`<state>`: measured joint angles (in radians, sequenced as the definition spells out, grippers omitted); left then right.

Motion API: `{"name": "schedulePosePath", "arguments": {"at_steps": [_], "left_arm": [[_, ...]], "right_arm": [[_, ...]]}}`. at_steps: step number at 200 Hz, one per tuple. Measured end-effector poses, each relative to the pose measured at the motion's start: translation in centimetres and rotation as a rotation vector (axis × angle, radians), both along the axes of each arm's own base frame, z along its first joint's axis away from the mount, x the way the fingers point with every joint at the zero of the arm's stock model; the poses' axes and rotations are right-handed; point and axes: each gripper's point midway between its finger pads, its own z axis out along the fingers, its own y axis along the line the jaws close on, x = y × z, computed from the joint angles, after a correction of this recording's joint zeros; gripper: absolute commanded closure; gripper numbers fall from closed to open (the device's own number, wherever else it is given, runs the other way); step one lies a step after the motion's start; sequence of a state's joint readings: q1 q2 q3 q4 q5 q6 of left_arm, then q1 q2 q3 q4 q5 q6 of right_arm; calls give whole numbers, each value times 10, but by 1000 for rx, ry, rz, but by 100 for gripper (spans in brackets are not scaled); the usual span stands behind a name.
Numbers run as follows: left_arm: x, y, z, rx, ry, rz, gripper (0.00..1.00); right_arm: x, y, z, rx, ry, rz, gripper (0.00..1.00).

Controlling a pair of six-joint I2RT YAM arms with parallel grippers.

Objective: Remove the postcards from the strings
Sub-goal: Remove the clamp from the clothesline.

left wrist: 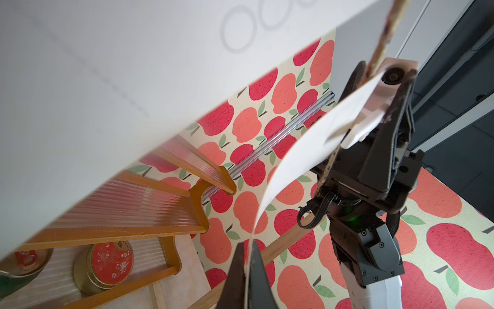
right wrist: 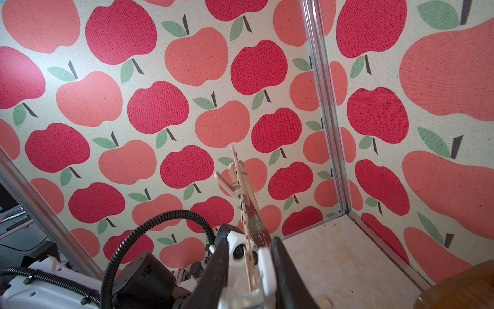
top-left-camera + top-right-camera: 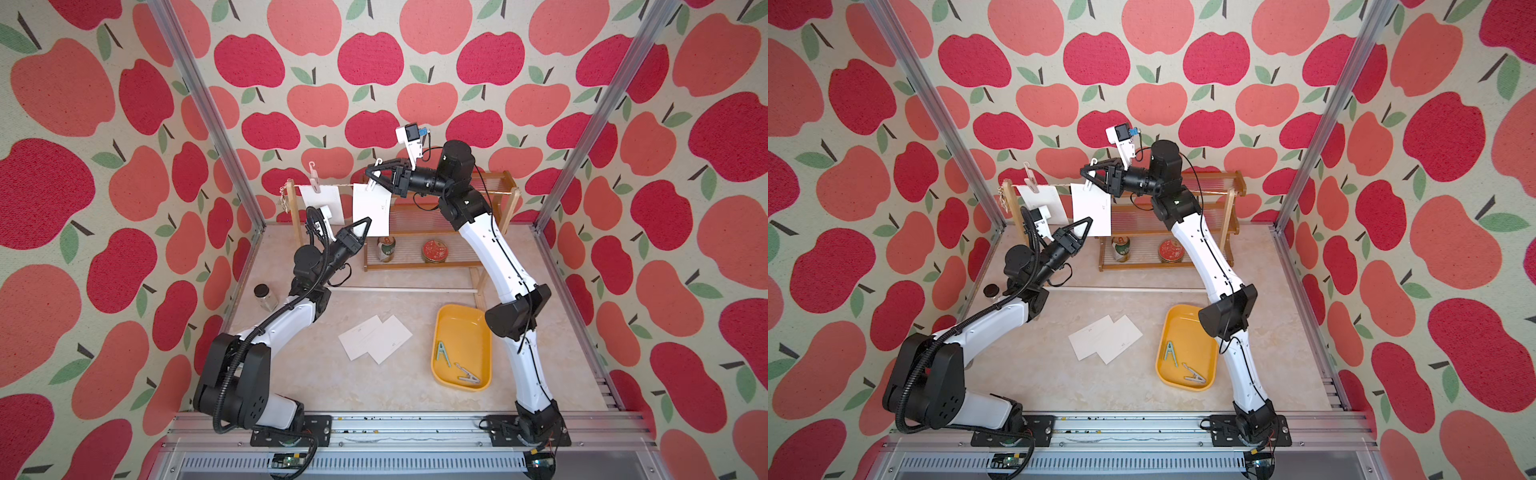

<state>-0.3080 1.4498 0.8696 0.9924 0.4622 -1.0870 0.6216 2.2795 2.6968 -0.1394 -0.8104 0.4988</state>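
Grip check: left gripper pinched on the lower corner of the hung postcard, I reckon to catch it once freed; right gripper closing on the white peg pinning it to the string. Neighbour postcard hangs under a pink peg. Two loose postcards lie flat near the yellow tray. Shelf behind may crowd my pull-away.
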Motion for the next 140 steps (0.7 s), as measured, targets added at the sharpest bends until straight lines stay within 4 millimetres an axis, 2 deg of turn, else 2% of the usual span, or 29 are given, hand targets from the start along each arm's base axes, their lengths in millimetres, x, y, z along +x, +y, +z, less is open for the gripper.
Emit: {"name": "schedulePosePath", "arguments": {"at_steps": [75,140], "left_arm": [[-5,-2,-23,26,46,-12,100],[-33,-8,-24,83,39,-39,100]], "right_arm": [[-7,-9,15,4,-32,-31,76],[-6,-12,14,-4,-23,-49,76]]}}
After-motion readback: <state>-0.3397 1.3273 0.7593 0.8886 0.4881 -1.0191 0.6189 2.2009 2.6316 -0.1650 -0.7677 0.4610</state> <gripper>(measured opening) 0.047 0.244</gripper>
